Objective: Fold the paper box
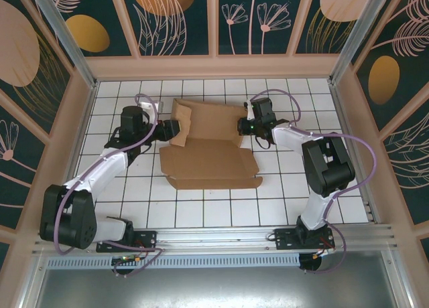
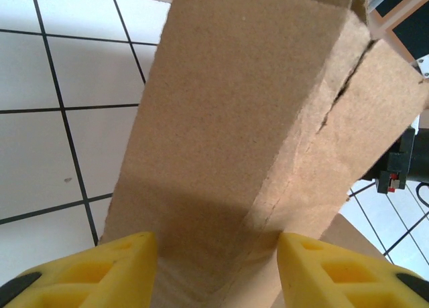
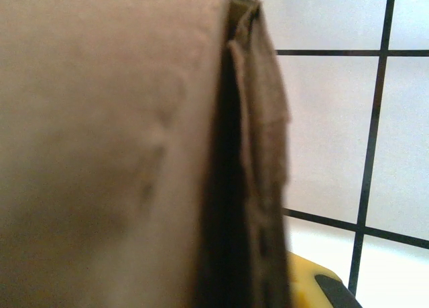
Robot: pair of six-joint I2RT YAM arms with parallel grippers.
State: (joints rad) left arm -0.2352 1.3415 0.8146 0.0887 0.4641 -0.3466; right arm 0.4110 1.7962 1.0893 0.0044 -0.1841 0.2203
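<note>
Paper box (image 1: pixel 211 162) sits mid-counter (image 1: pixel 201 214). Near part is flat: base panel and near front flap down on the tiles. Far part is half raised: left side flap stands up, far wall folded over.

Step in hand, my guess: standing the side and far walls up for tucking. To do it well:
- pin the far-right corner so the sheet can't slide
- take the left flap low, near its crease
- swing it along the score line, no twisting, as the slit (image 2: pixel 342 94) by the fold could spread

Left arm (image 1: pixel 107 167), far left: left jaws released, about half apart, yellow fingers (image 2: pixel 120 268) flanking the upright flap, not clamping it.

Right arm (image 1: pixel 322 162), far right: right jaws clenched on the box's doubled far-right wall.
</note>
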